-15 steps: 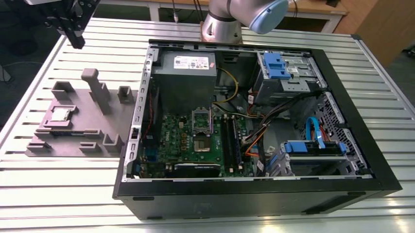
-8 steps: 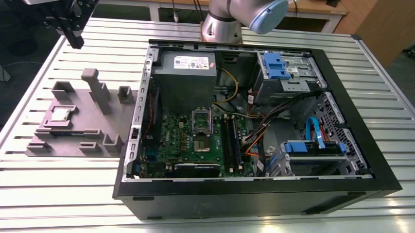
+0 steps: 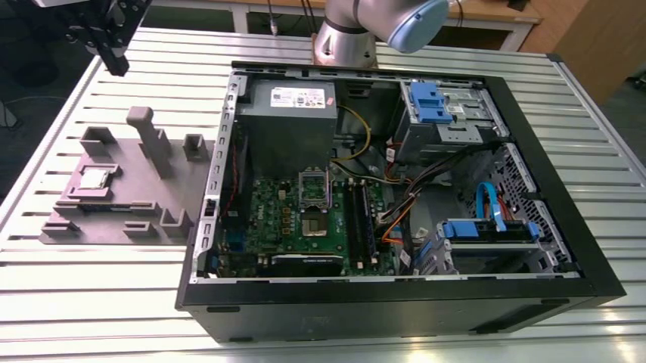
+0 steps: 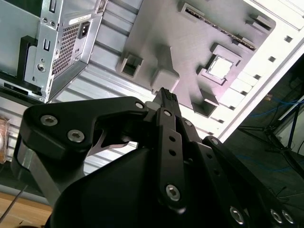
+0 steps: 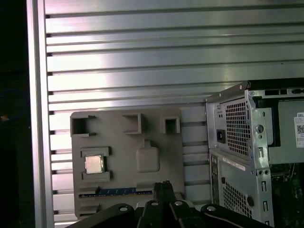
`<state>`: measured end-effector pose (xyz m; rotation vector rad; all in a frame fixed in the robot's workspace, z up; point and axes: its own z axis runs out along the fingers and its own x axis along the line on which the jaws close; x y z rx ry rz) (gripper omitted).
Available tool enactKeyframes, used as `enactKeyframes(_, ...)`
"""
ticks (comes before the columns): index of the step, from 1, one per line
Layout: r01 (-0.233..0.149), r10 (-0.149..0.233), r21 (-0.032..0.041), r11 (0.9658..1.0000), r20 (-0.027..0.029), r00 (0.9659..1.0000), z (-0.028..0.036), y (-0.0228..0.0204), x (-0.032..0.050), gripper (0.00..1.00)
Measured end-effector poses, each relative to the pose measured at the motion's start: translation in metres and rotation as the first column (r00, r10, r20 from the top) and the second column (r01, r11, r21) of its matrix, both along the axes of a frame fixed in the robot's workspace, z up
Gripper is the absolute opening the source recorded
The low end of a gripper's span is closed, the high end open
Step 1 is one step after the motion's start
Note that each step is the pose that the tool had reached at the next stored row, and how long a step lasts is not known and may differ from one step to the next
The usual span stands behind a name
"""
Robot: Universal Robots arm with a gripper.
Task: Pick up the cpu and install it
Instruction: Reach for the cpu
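Silver-topped, the cpu (image 3: 96,178) lies untouched in its recess on the grey tray (image 3: 129,193) beside the open computer case (image 3: 404,302), while the gripper (image 3: 115,68), fingers together and empty, hangs well clear above, leaving pickup and installation in the motherboard socket (image 3: 315,195) undone.

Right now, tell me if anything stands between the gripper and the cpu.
Nothing visible does. The gripper hangs above the table near the grey tray; the cpu lies uncovered in its recess there. The tray's upright blocks stand beside it, not over it.
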<state>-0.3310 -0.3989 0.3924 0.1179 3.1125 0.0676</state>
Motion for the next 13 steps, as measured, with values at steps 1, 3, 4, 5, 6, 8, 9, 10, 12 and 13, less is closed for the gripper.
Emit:
enactKeyframes(1,0.0,0.0,0.0,1.0,0.0,1.0,0.0,0.0,-0.0002,0.11)
enactKeyframes(3,0.0,0.0,0.0,1.0,0.0,1.0,0.0,0.0,-0.0007,0.11)
enactKeyframes(4,0.0,0.0,0.0,1.0,0.0,1.0,0.0,0.0,-0.001,0.11)
enactKeyframes(5,0.0,0.0,0.0,1.0,0.0,1.0,0.0,0.0,-0.0012,0.11)
enactKeyframes(6,0.0,0.0,0.0,1.0,0.0,1.0,0.0,0.0,-0.0014,0.11)
enactKeyframes(8,0.0,0.0,0.0001,1.0,0.0,1.0,0.0,0.0,-0.002,0.11)
enactKeyframes(9,0.0,0.0,0.0,1.0,-0.0001,1.0,0.0,0.0,-0.0023,0.11)
enactKeyframes(10,0.0,0.0,0.0,1.0,-0.0001,1.0,0.0,0.0,-0.0026,0.11)
enactKeyframes(12,0.0,0.0,0.0,1.0,0.0,1.0,0.0,0.0,-0.0033,0.11)
enactKeyframes(13,0.0,0.0,0.0001,1.0,0.0,1.0,0.0,0.0,-0.0035,0.11)
